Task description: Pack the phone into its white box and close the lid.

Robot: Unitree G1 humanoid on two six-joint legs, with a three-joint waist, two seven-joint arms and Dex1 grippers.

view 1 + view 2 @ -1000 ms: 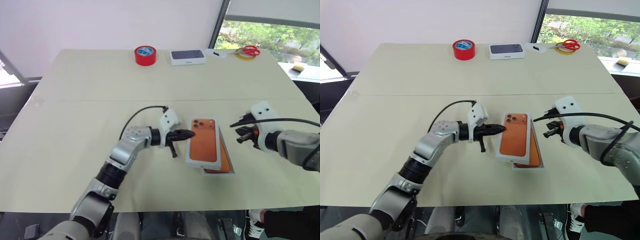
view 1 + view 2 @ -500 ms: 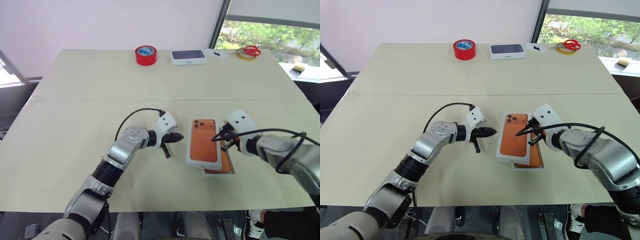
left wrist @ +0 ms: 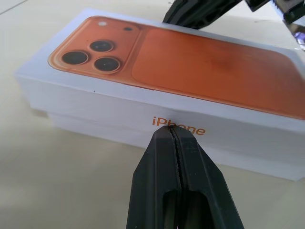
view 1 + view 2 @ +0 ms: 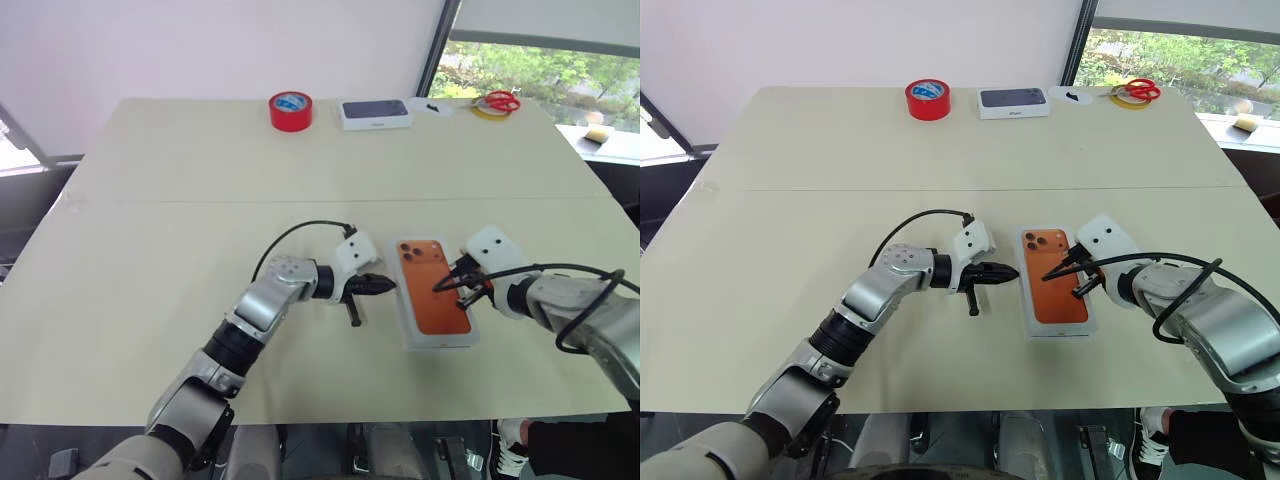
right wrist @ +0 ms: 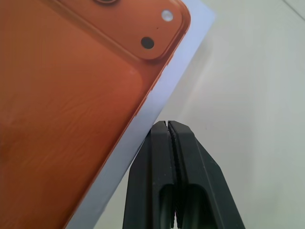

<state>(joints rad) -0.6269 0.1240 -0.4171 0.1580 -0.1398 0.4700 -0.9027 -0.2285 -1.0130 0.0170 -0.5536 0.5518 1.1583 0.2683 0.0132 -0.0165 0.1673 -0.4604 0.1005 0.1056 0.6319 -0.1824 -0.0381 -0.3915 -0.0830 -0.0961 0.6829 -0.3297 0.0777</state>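
Two hands flank the lid (image 4: 434,306), which lies over the white box (image 3: 143,136) near the middle of the counter (image 4: 150,200). Both the left hand (image 4: 385,285) and the right hand (image 4: 447,284) are clenched and empty. We judge the lid is not fully down, so we should press evenly from above. The phone is hidden, presumably inside.

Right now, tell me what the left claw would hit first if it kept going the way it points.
Probably the lid, the white rectangular cardboard cover printed with an orange phone picture. The shut left claw points at its near side wall, close by the orange lettering, with only bare table between; the exact gap is hard to judge.
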